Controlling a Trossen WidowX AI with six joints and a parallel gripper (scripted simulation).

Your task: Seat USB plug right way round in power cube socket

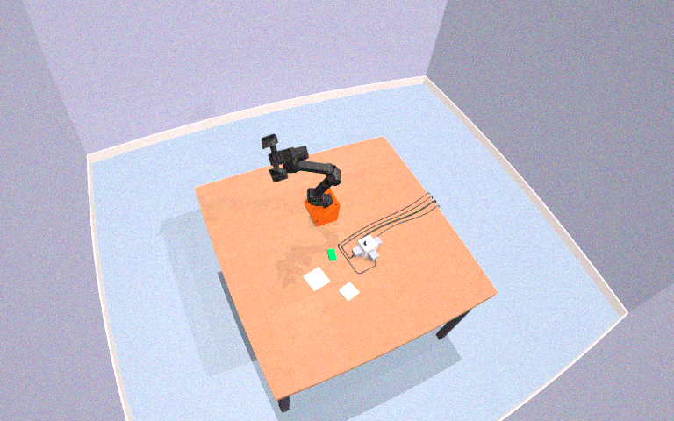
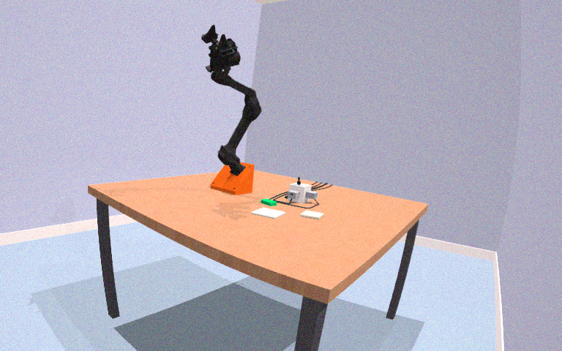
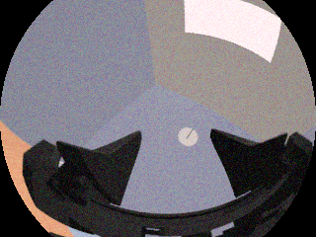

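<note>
High above the table point(image 2: 364, 231), the gripper point(image 3: 174, 152) hangs spread wide and holding nothing, far from the power cube point(image 2: 298, 193), where the USB plug point(image 2: 298, 180) stands proud atop its socket; reseating apparently remains undone.

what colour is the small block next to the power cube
Green; the block shows best in the top view.

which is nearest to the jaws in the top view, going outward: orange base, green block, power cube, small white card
Measured from the open gripper, raised above the table's far edge:
1. Orange base, just below the arm.
2. Green block, mid-table.
3. Power cube, right of the block.
4. Small white card, toward the near edge.
</note>
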